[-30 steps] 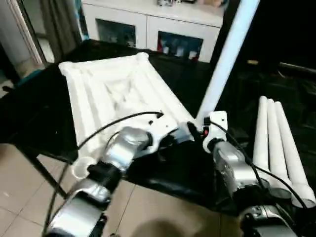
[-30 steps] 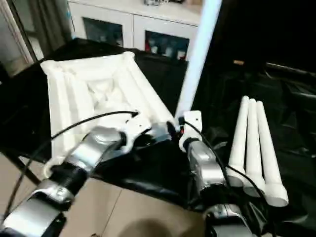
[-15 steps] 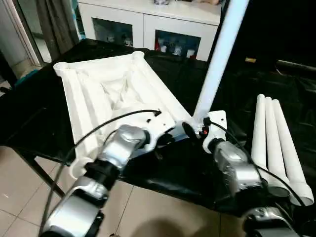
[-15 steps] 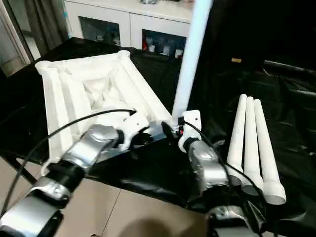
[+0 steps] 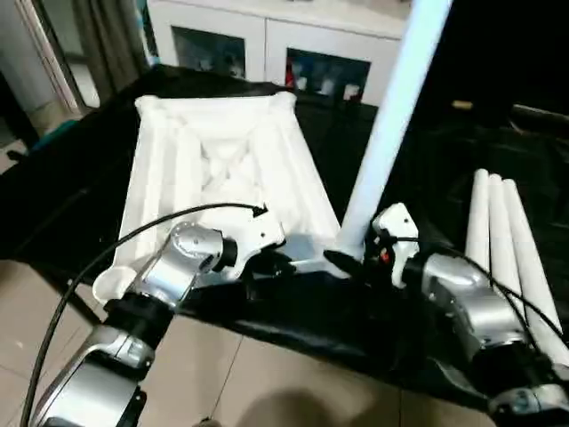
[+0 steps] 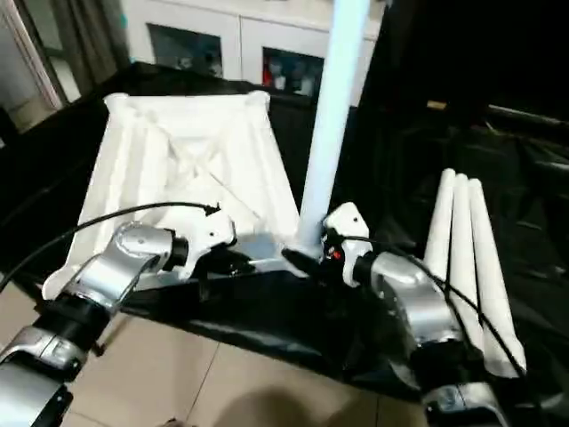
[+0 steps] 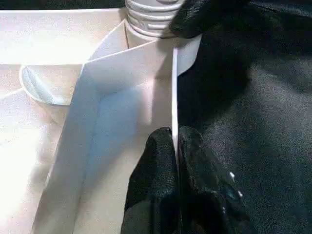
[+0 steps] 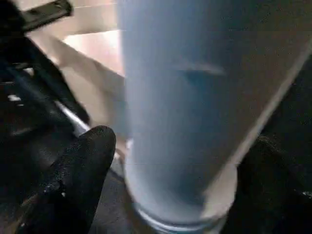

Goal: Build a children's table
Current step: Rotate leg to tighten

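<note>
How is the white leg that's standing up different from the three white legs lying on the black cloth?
The standing leg rises upright from a corner of the upside-down tabletop; the three legs lie flat on the black cloth.
The standing leg is alone by the right gripper; the three legs lie side by side, away from both grippers.
The standing leg looks bluish; the three legs look plain white.
All four are long round tubes.

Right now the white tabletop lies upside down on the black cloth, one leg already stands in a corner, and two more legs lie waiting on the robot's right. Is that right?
Nearly. Three spare legs lie side by side on the robot's right, not two; the left eye view shows them plainly. The rest holds: the tabletop lies ribbed side up on the black cloth, and one leg stands in its near corner.
</note>
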### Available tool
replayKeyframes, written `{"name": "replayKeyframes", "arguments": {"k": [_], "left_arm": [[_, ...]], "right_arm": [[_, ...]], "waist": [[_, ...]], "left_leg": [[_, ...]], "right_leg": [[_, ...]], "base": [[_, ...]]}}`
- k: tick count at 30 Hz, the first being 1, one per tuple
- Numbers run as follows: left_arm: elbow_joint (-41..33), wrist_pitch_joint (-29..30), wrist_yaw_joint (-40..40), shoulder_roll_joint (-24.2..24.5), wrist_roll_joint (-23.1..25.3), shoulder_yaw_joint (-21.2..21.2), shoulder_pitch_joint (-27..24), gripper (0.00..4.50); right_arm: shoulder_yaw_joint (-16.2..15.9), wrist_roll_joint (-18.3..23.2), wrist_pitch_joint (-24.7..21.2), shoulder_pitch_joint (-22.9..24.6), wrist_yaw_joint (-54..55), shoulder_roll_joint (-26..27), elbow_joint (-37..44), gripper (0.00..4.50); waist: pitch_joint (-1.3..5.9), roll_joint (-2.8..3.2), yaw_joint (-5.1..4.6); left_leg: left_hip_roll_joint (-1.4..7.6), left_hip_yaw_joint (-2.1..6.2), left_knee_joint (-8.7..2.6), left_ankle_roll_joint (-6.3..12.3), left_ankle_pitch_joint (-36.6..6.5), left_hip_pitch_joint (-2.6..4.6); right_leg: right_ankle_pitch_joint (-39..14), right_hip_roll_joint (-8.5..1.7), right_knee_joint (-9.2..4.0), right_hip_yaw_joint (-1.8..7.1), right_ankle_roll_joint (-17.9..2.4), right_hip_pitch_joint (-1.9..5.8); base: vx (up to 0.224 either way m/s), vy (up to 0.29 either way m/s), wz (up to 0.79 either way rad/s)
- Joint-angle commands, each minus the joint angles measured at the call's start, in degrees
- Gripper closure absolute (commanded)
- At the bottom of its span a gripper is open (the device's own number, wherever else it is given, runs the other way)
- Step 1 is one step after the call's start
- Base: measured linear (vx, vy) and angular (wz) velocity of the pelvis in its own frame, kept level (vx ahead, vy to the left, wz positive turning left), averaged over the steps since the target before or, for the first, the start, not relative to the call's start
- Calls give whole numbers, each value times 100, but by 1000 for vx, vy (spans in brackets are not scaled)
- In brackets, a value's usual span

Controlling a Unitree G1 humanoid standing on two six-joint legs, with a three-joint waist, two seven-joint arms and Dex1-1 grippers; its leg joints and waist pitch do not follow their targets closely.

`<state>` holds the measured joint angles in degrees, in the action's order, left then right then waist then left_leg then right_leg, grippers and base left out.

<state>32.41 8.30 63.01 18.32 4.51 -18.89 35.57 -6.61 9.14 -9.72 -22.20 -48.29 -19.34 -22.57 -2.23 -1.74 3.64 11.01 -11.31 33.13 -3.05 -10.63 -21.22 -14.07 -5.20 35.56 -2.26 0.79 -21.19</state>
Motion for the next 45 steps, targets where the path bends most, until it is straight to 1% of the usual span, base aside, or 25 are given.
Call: {"name": "replayKeyframes", "arguments": {"k": [1, 3, 4, 6, 8, 12, 13, 17, 20, 21, 22, 25, 26, 27, 28, 29, 30, 31, 33, 36, 38, 39, 41, 43, 45], "left_arm": [[126, 33, 161, -34, -57, -158, -193, 450], [115, 36, 195, -41, -73, -164, -189, 450], [110, 20, 234, -39, -77, -163, -192, 450], [112, -14, 281, -30, -76, -165, -195, 450], [119, -32, 293, -24, -67, -172, -193, 450], [85, 2, 352, -2, -86, -174, -197, 450], [47, 58, 405, 8, -102, -189, -210, 450], [39, 67, 414, 7, -86, -218, -219, 450], [65, 127, 347, -55, -77, -216, -208, 450], [130, 264, 115, -191, -58, -167, -173, 450], [132, 268, 107, -196, -57, -165, -172, 450], [410, 449, -629, -506, 150, -99, -25, 450], [451, 476, -744, -554, 170, -80, -3, 450], [654, 601, -1284, -802, 231, 32, 109, 450], [805, 718, -1681, -1023, 271, 95, 200, 450], [853, 740, -1805, -1099, 293, 99, 230, 450], [900, 758, -1928, -1175, 317, 99, 261, 450], [976, 801, -2175, -1318, 381, 89, 314, 450], [1003, 834, -2330, -1452, 440, 41, 347, 450], [999, 786, -2329, -1517, 479, -18, 354, 450], [1012, 744, -2266, -1517, 525, -61, 363, 450], [1013, 719, -2238, -1501, 537, -71, 365, 450], [988, 669, -2099, -1417, 531, -92, 349, 450], [926, 505, -1772, -1226, 513, -141, 310, 450], [895, 391, -1572, -1138, 470, -147, 285, 450]], "right_arm": [[-22, 26, -107, 63, -87, -84, 107, 58], [-64, 18, -148, 67, -171, -119, 110, 58], [-77, 33, -169, 74, -209, -142, 129, 76], [-83, 61, -187, 73, -244, -153, 132, 76], [-76, 77, -202, 69, -253, -152, 122, 102], [-100, 43, -240, 75, -300, -181, 140, 123], [-104, 37, -272, 105, -307, -175, 152, 145], [-100, 33, -276, 145, -271, -145, 147, 164], [-17, 56, -281, 163, -19, -27, 47, 172], [96, -39, -248, 145, 482, 169, -167, 173], [100, -42, -248, 145, 498, 175, -173, 174], [341, -191, -328, 102, 1603, 618, -482, 175], [392, -195, -345, 98, 1769, 685, -514, 175], [675, -187, -457, 75, 2619, 1031, -667, 175], [884, -152, -559, 67, 3262, 1327, -790, 175], [928, -149, -550, 61, 3450, 1427, -841, 175], [966, -150, -528, 54, 3635, 1527, -895, 175], [993, -142, -470, 23, 3890, 1721, -1000, 175], [870, -281, -317, -33, 4048, 1877, -1109, 175], [736, -332, -159, -90, 3889, 1945, -1176, 175], [677, -371, -33, -130, 3739, 1968, -1159, 119], [644, -393, -9, -136, 3662, 1959, -1121, 119], [642, -326, -24, -159, 3443, 1908, -1024, 102], [535, -259, -54, -181, 2968, 1681, -867, 79], [498, -211, -114, -184, 2725, 1553, -779, 79]], "waist": [[279, -46, 12], [284, -61, 16], [286, -56, 18], [291, -48, 21], [293, -48, 19], [290, -37, 21], [292, -44, 19], [305, -39, 22], [299, -37, 18], [295, -20, 19], [281, -23, 3], [251, -34, -29], [240, -21, -35], [240, -29, -52], [239, -10, -50], [234, -21, -53], [239, 0, -51], [233, 6, -49], [241, -2, -39], [252, 7, -32], [257, -1, -28], [253, 12, -27], [250, 4, -30], [253, 4, -32], [258, -8, -44]], "left_leg": [[249, 87, -340, 505, -555, 77], [250, 87, -338, 492, -541, 80], [244, 85, -331, 510, -491, 78], [244, 86, -324, 529, -425, 76], [242, 84, -318, 544, -424, 79], [246, 88, -323, 518, -476, 84], [247, 84, -320, 512, -485, 87], [241, 89, -309, 540, -378, 79], [241, 83, -309, 542, -404, 82], [244, 89, -319, 508, -457, 85], [249, 86, -333, 434, -553, 93], [251, 96, -373, 181, -961, 115], [254, 98, -392, 123, -1040, 122], [255, 110, -409, 13, -1179, 114], [254, 113, -424, -82, -1265, 137], [254, 122, -439, -165, -1339, 147], [246, 130, -441, -195, -1348, 139], [242, 130, -448, -205, -1412, 136], [239, 131, -448, -203, -1499, 153], [231, 133, -447, -147, -1403, 118], [225, 132, -442, -92, -1325, 100], [224, 133, -443, -80, -1335, 101], [231, 141, -457, -65, -1439, 97], [238, 144, -462, -48, -1454, 96], [238, 139, -460, -15, -1378, 85]], "right_leg": [[516, -309, -350, 207, -1555, 187], [497, -305, -349, 206, -1558, 194], [552, -302, -340, 207, -1565, 197], [633, -306, -329, 207, -1567, 197], [664, -302, -327, 205, -1584, 197], [561, -304, -333, 204, -1588, 195], [574, -301, -332, 206, -1594, 194], [769, -301, -308, 203, -1612, 210], [726, -303, -317, 205, -1627, 201], [627, -305, -325, 204, -1621, 198], [486, -305, -340, 204, -1626, 180], [-206, -313, -411, 214, -1527, 157], [-380, -317, -435, 219, -1489, 147], [-650, -322, -449, 223, -1403, 146], [-842, -332, -473, 234, -1324, 111], [-982, -328, -493, 234, -1255, 103], [-1010, -331, -495, 233, -1219, 110], [-1047, -326, -516, 233, -1143, 103], [-1101, -324, -538, 235, -1055, 89], [-844, -313, -523, 232, -979, 108], [-690, -309, -511, 228, -973, 122], [-694, -308, -514, 228, -977, 118], [-852, -312, -530, 224, -962, 121], [-898, -314, -538, 219, -963, 120], [-801, -308, -528, 217, -987, 134]], "base": [[0, 0, 0], [0, 0, 0], [0, 0, 0], [0, 0, 0], [0, 0, 0], [0, 0, 0], [0, 0, 0], [0, 0, 0], [0, 0, 0], [0, 0, 0], [0, 0, 0], [0, 0, 0], [0, 0, 0], [0, 0, 0], [0, 0, 0], [0, 0, 0], [0, 0, 0], [0, 0, 0], [0, 0, 0], [0, 0, 0], [0, 0, 0], [0, 0, 0], [0, 0, 0], [0, 0, 0], [0, 0, 0]]}}
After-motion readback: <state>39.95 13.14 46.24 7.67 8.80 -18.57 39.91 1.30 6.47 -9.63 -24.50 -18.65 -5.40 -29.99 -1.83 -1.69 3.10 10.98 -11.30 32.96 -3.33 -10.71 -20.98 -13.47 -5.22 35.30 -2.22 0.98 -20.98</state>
